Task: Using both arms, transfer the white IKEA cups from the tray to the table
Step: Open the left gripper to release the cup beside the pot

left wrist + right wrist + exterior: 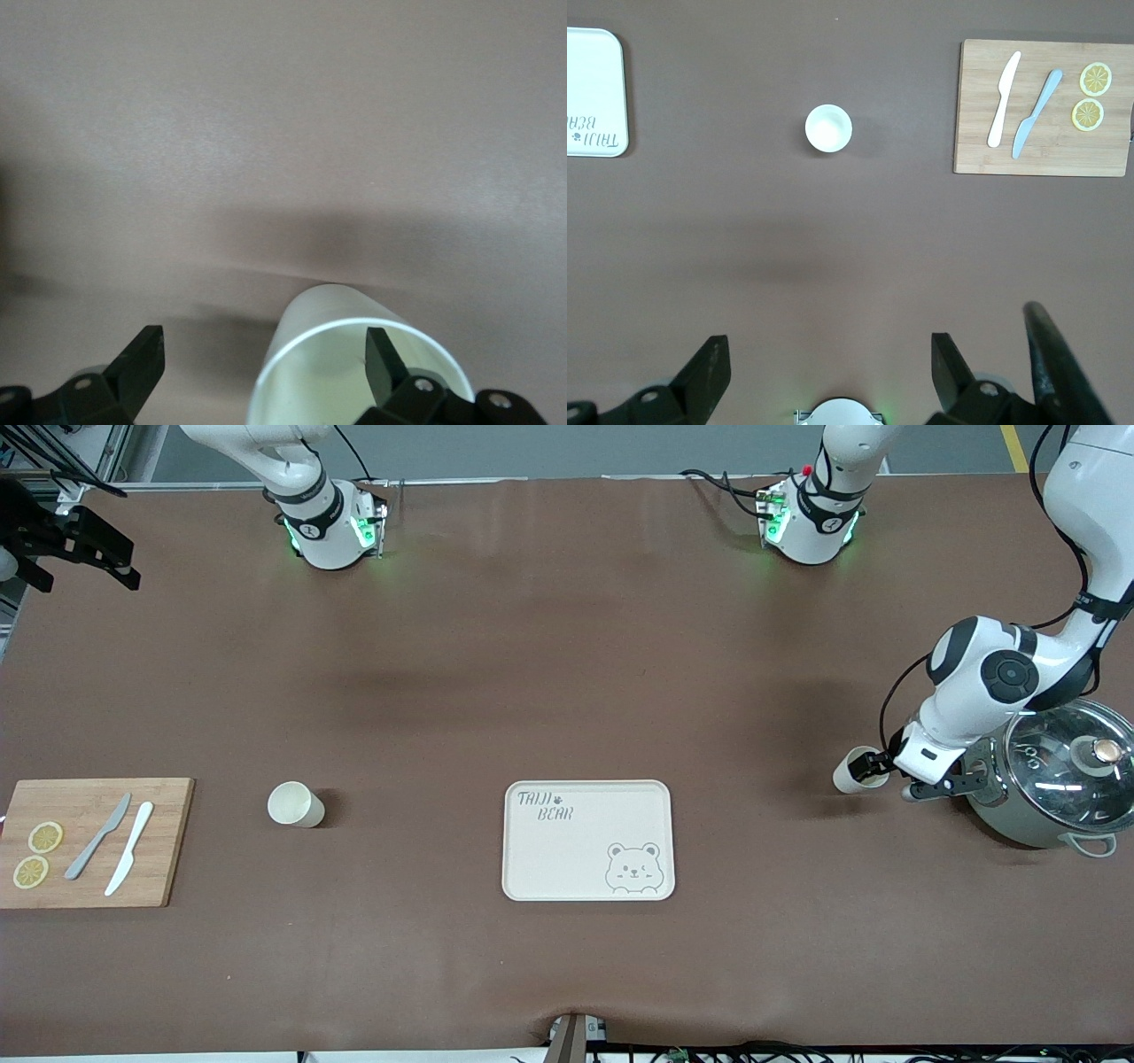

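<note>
Brown matting covers the whole table [549,664] in the front view, and on it we see a cream tray [588,841] with a bear drawing near the middle. Toward the right arm's end stands one white cup [294,804], upright and alone, with a wooden cutting board [93,842] further along that carries a grey knife [97,836], a white knife [129,860] and two lemon slices [37,854]. Toward the left arm's end we find the second white cup [856,771], with the left gripper [880,764] low at its rim, just beside a steel pot [1054,784] with a glass lid. The right gripper [75,545] hangs high over the table's corner at its own end, waiting.

From the left wrist view, we see the left gripper [266,354] with its fingers spread apart; one finger [383,359] reaches inside the second cup's [354,354] mouth and the other stands well clear outside it, so the cup is released.

From the right wrist view, the right gripper [830,363] is spread wide, grasping nothing, high above the first cup [828,128], the board [1043,108] and the tray's edge [594,92].
</note>
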